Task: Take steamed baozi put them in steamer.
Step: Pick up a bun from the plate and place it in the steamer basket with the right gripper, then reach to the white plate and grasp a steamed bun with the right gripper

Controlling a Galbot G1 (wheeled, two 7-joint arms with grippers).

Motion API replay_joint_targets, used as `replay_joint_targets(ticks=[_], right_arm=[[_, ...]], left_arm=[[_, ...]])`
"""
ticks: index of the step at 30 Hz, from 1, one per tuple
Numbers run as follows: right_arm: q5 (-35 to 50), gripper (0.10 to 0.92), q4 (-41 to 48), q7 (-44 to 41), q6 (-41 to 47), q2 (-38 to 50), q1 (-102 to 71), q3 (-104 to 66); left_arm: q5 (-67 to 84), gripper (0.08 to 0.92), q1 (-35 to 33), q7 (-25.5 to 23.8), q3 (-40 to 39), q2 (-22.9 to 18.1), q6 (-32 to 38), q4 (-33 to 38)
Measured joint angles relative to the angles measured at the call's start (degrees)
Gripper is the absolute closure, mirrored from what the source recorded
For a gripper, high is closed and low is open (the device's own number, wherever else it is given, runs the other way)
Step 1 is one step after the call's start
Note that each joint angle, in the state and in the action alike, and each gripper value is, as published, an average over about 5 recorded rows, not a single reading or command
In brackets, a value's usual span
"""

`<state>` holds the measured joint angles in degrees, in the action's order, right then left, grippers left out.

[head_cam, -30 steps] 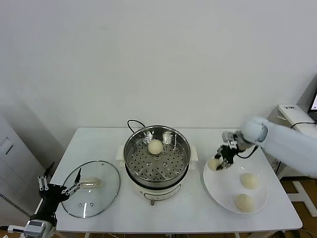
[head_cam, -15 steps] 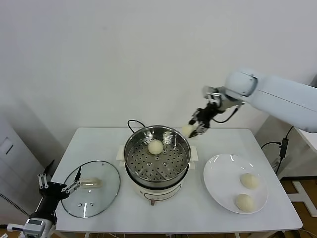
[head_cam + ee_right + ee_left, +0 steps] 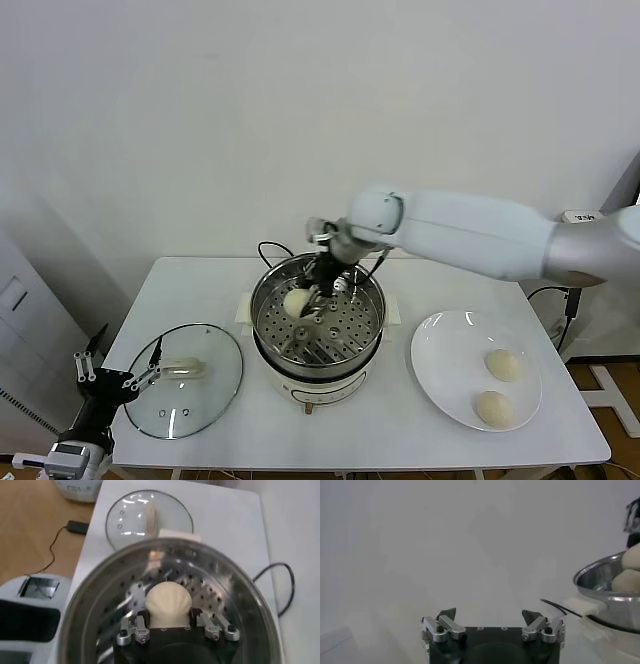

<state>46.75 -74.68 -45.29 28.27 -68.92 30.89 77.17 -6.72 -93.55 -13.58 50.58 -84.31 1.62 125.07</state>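
The right end effector point(image 3: 318, 296) hung inside the steamer point(image 3: 368, 285), clenched on a steamed baozi point(image 3: 168, 598) between its fingers just above the perforated floor; the next move called for releasing it there.

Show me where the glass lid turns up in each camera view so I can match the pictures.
Head view: the glass lid lies flat on the table, on the robot's left of the steamer.
Left wrist view: not in it; only the steamer's rim shows.
Right wrist view: the lid lies beyond the steamer.
Shared landmark: the steamer, seen in all three.
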Motion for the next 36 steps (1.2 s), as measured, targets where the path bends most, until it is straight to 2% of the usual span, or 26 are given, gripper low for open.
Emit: replay_joint_targets(ticks=[5, 8, 16, 19, 25, 36], right_arm=[[-0.27, 0.511, 1.84, 2.01, 1.06, -2.19, -1.99, -0.26], [-0.34, 0.467, 2.49, 2.79, 1.47, -2.91, -2.93, -0.27], [-0.92, 0.264, 2.56, 3.74, 1.95, -3.24, -3.64, -0.79], [-1.83, 0.215, 2.18, 3.39, 1.92, -2.7, -3.2, -1.08], [-4.21, 0.203, 1.75, -0.69, 1.18, 0.65, -0.21, -2.25], [-13.89, 0.203, 4.11, -17.76, -6.34, 14.36, 7.71, -2.17]], left_arm=[[0.09, 0.177, -0.02, 0.0, 0.26, -0.13, 0.0, -0.03], [0.08, 0.177, 0.09, 0.0, 0.19, -0.14, -0.03, -0.03], [-0.34, 0.177, 0.5, 0.0, -0.28, 0.02, -0.13, -0.21], [-0.4, 0.177, 0.73, 0.01, -0.41, 0.19, -0.22, -0.31], [-0.4, 0.177, 0.83, 0.04, -0.49, 0.55, -0.33, -0.17], [-0.66, 0.177, 1.62, 0.45, -1.28, 1.19, -1.0, 0.11]])
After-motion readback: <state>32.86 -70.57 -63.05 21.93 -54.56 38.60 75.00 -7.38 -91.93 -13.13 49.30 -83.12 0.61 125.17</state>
